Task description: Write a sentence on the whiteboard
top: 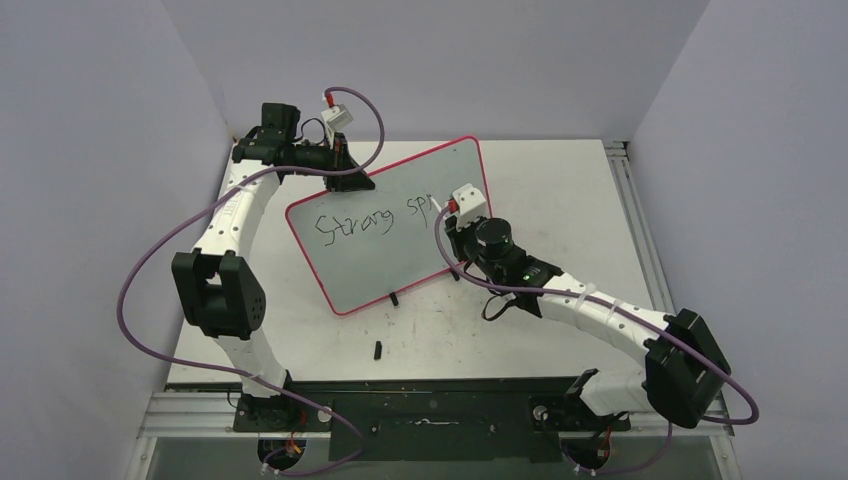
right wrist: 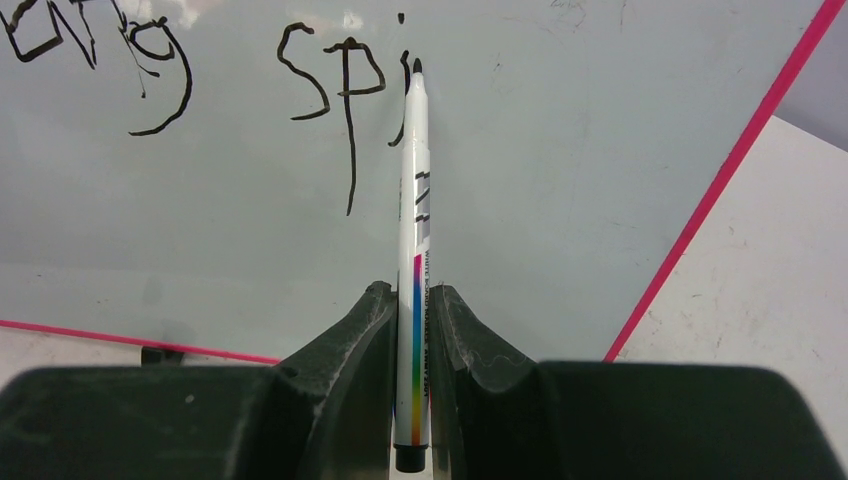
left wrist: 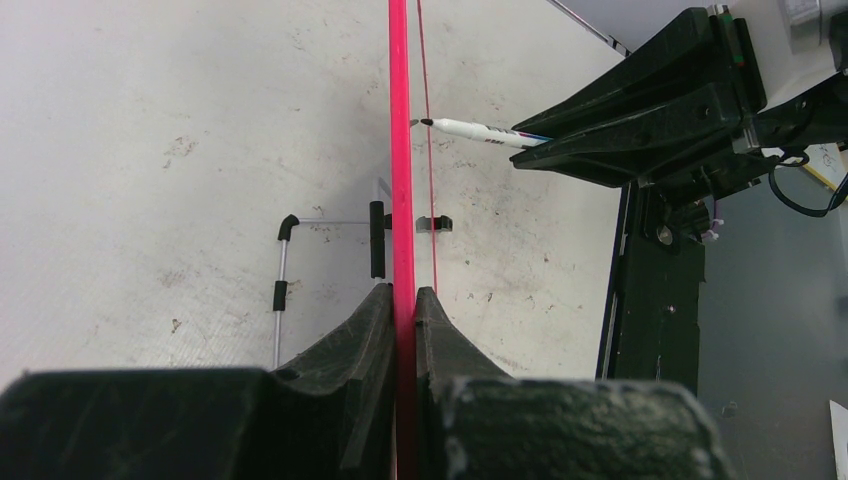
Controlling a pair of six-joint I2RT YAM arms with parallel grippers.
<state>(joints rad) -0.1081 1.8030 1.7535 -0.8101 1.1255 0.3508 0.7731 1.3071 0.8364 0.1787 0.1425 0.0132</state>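
Top external view showed the whiteboard (top: pixel 400 255), a pale glossy rectangle with rounded corners and a thin pink-red rim. It sat tilted on the scuffed white table (top: pixel 560 190) between my two arms. The sentence (top: pixel 372 222) ran across its upper part in thin black script and read "Strong spi" so far.

My left gripper (left wrist: pixel 403 300) was pinched shut on the board's far edge, near the left corner. From that wrist the rim showed edge-on as a straight bright pink line rising between my matte black fingers (left wrist: pixel 360 330). Beside it a thin metal wire leg (left wrist: pixel 281 270) with black sleeves lay against the table's speckled surface.

My right gripper (right wrist: pixel 415 298) was clamped on the marker (right wrist: pixel 415 190), a slim white barrel with a rainbow stripe, grey dashes and a small black tip. The barrel stood straight out from between my ridged black fingers. Its tip sat at the board's face just beside the last stroke, the "i" with its dot above. I could not tell whether it pressed on the surface.

The board's sheen carried soft grey reflections. A black foot (top: pixel 396 298) stuck out under its near edge. A short dark piece (top: pixel 378 350) lay alone on the table nearer my bases, too small to tell what it was.
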